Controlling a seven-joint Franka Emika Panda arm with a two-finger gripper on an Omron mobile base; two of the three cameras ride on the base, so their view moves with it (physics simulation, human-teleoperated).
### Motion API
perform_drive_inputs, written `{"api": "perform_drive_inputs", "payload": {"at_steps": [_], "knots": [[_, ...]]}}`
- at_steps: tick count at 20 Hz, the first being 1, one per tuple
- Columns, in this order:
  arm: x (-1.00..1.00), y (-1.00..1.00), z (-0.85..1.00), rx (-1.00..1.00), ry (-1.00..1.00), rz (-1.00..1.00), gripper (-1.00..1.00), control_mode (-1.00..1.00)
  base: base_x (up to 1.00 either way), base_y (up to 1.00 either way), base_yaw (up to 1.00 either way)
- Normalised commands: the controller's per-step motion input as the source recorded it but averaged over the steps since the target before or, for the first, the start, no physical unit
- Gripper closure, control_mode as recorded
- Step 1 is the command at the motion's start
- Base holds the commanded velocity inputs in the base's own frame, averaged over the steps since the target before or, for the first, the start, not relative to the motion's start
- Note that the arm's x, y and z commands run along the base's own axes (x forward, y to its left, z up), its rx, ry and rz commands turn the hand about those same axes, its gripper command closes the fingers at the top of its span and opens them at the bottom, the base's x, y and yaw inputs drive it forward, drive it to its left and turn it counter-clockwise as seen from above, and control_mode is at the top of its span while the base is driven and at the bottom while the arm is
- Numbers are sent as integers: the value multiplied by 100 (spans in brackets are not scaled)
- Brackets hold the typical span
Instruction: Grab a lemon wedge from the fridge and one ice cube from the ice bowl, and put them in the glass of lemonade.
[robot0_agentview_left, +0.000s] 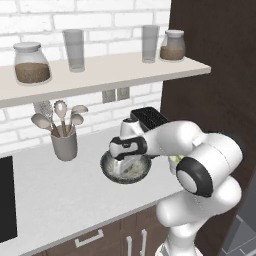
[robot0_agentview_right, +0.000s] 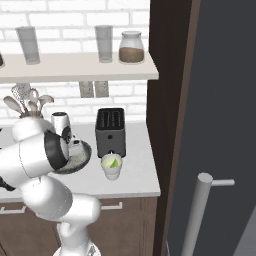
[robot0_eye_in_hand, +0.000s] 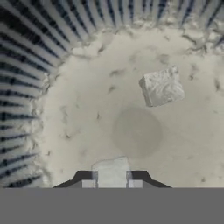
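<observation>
under the gripper (robot0_eye_in_hand: 111, 183) with its dark tips, the ice bowl (robot0_eye_in_hand: 39, 87) is pale speckled grey inside with dark ribbed stripes on its wall. a whitish ice cube (robot0_eye_in_hand: 162, 87) lies ahead; another pale cube (robot0_eye_in_hand: 110, 171) sits between the tips.

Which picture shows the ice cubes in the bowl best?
The hand view: one ice cube lies loose, another sits between the end effector fingertips. Both base views show just the ice bowl, partly behind the arm.

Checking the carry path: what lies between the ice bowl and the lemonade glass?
In the right base view, bare counter separates ice bowl and glass; the toaster stands just behind.
</observation>
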Motion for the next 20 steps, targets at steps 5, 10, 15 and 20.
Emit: {"api": "perform_drive_inputs", "payload": {"at_steps": [5, 10, 15, 20], "knots": [[-56, -3, 81, 0, -13, 0, 100, -100, 0, 0, 0], [-7, -22, 25, 8, -6, 0, 100, -100, 0, 0, 0], [0, -28, 0, 2, 0, 0, 100, -100, 0, 0, 0], [0, -29, 0, 1, 0, 0, 100, -100, 0, 0, 0]]}}
